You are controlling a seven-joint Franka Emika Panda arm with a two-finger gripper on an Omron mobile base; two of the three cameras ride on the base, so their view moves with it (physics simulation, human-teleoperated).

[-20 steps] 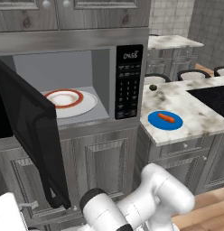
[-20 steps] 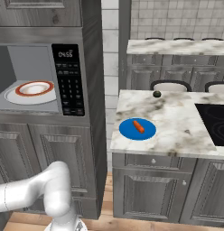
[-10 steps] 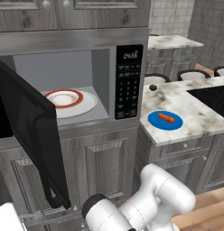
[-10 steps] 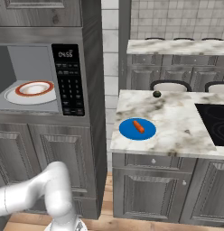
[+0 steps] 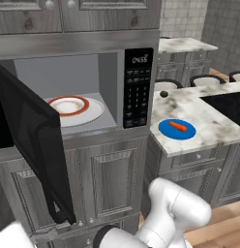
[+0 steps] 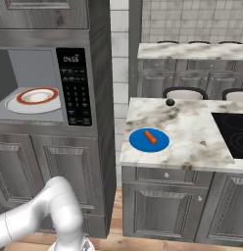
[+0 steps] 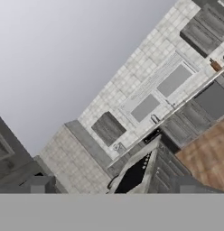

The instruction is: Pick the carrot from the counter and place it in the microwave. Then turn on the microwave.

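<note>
The carrot [image 5: 178, 127] lies on a round blue plate [image 5: 165, 129] set near the front left corner of the counter [image 5: 216, 127], just right of the microwave [image 5: 81, 87]. It is untouched and nothing stands close over it. A small dark round object [image 6: 170, 102] sits farther back on the same marble top, well apart from the plate; the black cooktop [image 6: 233, 132] occupies the right side.

The microwave door [image 5: 37, 155] hangs wide open to the left, and its grey interior already holds a white plate with a red rim [image 5: 73, 107]. The keypad panel [image 6: 74, 86] on the right shows a lit display.

Compared with a second ago, nothing on the counter or in the oven has shifted. The sole change is in the arm: its white elbow [image 5: 182, 208] has swung slightly lower and rightward in the left base view (a small reposition, not a reach). The hand view looks across to the far side of the kitchen, so the hand is not yet pointed at the carrot.

The jaws stand fully open and empty.

Judgement: the pick has not begun. The arm must first be brought up and over the blue plate before any grasp.
</note>
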